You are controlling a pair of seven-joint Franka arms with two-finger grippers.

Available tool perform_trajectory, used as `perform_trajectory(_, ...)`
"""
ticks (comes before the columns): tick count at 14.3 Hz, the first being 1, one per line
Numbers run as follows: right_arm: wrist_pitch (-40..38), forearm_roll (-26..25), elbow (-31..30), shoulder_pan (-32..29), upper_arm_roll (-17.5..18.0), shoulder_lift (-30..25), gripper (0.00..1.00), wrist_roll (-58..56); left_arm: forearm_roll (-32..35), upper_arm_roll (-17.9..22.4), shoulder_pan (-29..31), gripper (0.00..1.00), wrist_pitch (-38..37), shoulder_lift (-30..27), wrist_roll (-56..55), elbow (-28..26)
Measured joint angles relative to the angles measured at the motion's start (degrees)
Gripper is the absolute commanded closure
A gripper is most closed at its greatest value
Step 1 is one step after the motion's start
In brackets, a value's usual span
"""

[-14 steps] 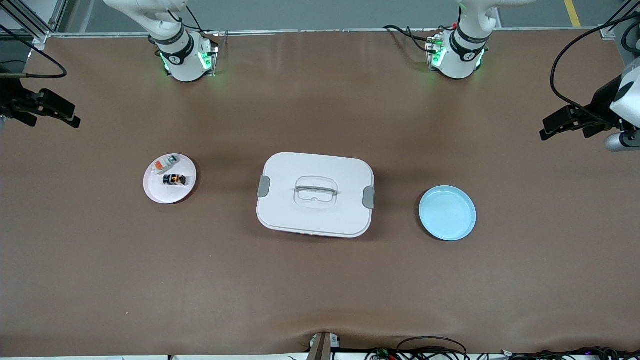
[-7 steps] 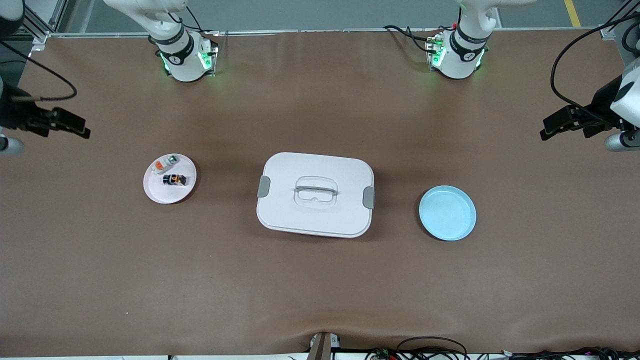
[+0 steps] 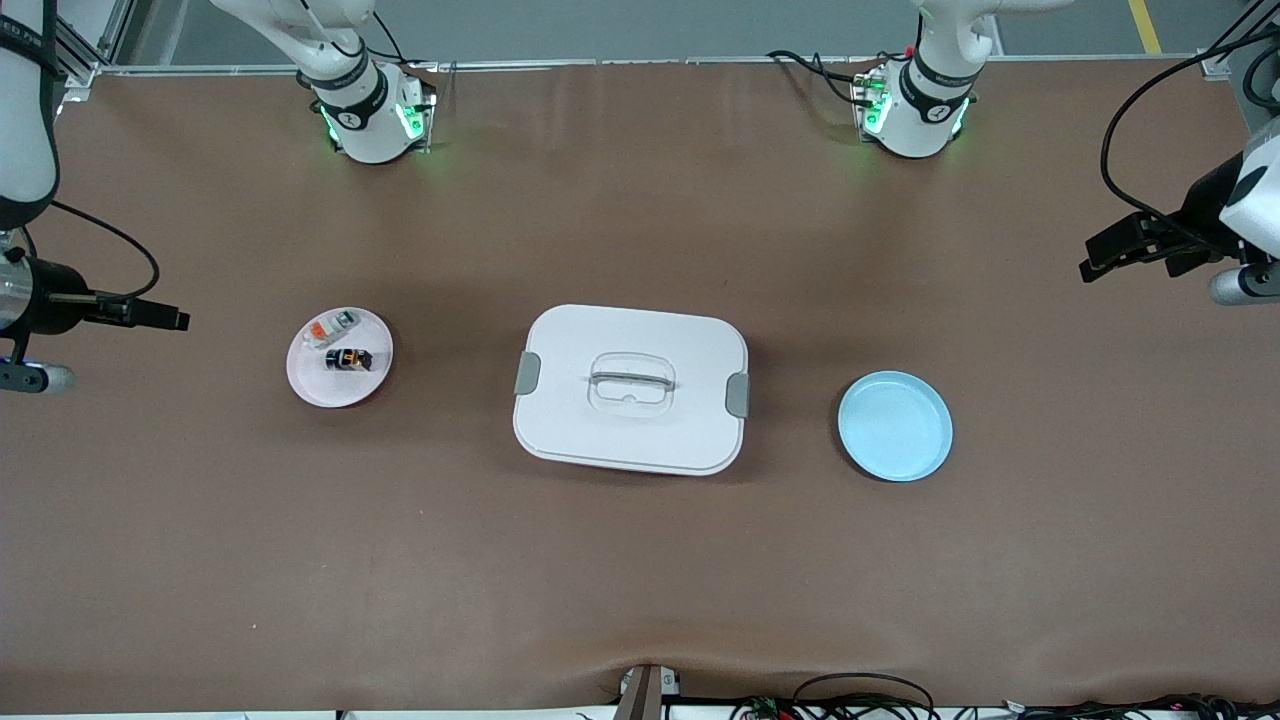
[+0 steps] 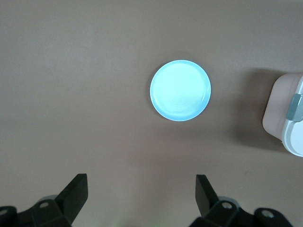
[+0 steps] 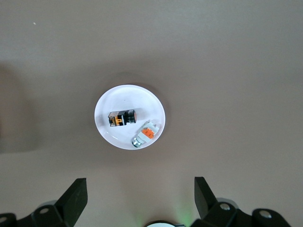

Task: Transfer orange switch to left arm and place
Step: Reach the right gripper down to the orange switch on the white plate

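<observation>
Table (image 3: pixel 640 560) with 2 arms, seen at 1 moment. Box (image 3: pixel 630 388), white with grey side latches and a clear lid handle, stood shut at the middle of the table. Toward the right arm's end lay a pink plate (image 3: pixel 312 385) bearing 2 small parts: the switch (image 3: pixel 349 359), black with an orange end, and, just beside it and farther from the front camera, a whitish-grey part (image 3: pixel 331 328) with an orange patch. Both parts lay on their sides, close together but apart, within the plate's rim. Toward the left arm's end lay a blue plate (image 3: pixel 895 426), slightly nearer to the front camera than the pink plate; the box stood between the 2 plates, well apart from each.

Right gripper (image 3: pixel 150 316) hung in the air over bare table at the right arm's end, outside the pink plate; its wrist view looked down on the pink plate (image 5: pixel 105 124), the switch (image 5: pixel 121 117) and the grey part (image 5: pixel 145 134), and showed its jaws wide apart with nothing between them. Left gripper (image 3: pixel 1125 245) hung over bare table at the left arm's end; its wrist view showed the blue plate (image 4: pixel 180 90) and a corner of the box (image 4: pixel 286 118), its jaws likewise spread and holding nothing.
</observation>
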Motion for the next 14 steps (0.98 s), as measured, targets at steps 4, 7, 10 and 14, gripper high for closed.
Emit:
perform_trajectory(4, 5.12, 0.13, -3.59, 0.18, 0.62, 0.01, 0.00, 0.05, 0.00, 0.00, -0.01, 0.00, 0.00, 0.01, 0.00, 0.16)
perform_trajectory(7, 16.79, 0.28, -12.88, 1.30, 1.15, -1.09, 0.00, 0.15, 0.00, -0.01, -0.05, 0.00, 0.00, 0.04, 0.00, 0.20)
perform_trajectory(10, 28.34, 0.78, -23.90, 3.05, 1.31, -2.99, 0.00, 1.09, 0.00, -0.01, -0.05, 0.00, 0.00, 0.05, 0.00, 0.23)
perform_trajectory(14, 40.18, 0.82, -34.69, 5.47, 1.39, -4.59, 0.00, 3.34, 0.00, -0.01, -0.07, 0.00, 0.00, 0.05, -0.01, 0.42)
